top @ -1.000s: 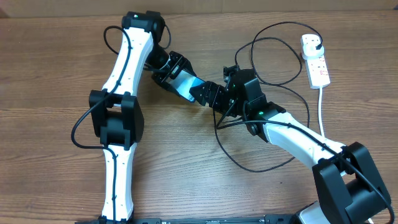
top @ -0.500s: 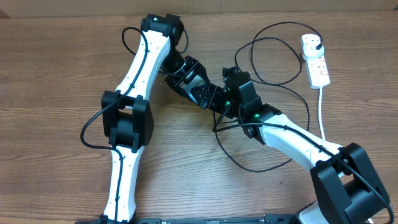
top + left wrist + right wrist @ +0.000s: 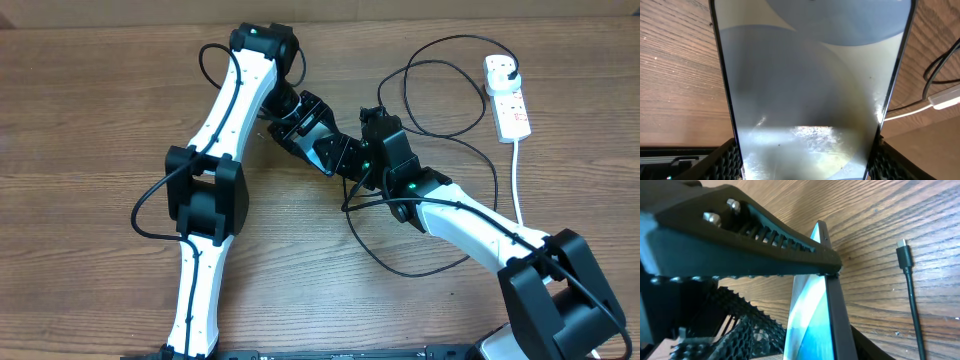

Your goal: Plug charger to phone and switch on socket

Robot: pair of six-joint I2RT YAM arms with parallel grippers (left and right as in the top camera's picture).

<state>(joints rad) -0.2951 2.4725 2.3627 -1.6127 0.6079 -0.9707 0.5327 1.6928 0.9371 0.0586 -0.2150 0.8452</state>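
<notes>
The phone [image 3: 810, 90] fills the left wrist view, light-blue screen up, clamped at its near end between my left gripper's [image 3: 805, 162] padded jaws. In the right wrist view the phone [image 3: 812, 310] stands edge-on between my right gripper's [image 3: 820, 340] fingers, with the left gripper's finger lying over it. In the overhead view the left gripper [image 3: 308, 122] and right gripper [image 3: 348, 158] meet at table centre and partly hide the phone. The charger's connector tip [image 3: 903, 247] lies loose on the wood. Its black cable [image 3: 440, 70] loops to a plug in the socket [image 3: 507, 95].
The socket's thick white cord [image 3: 517, 180] runs down the right side toward the right arm. Black cable loops [image 3: 400, 265] lie on the wood under and in front of the right arm. The wooden table's far edge runs along the top.
My left arm has swung right, bringing its gripper up against the right gripper. The phone's blue screen, still visible between them, now looks pale grey. The right arm barely moved.
</notes>
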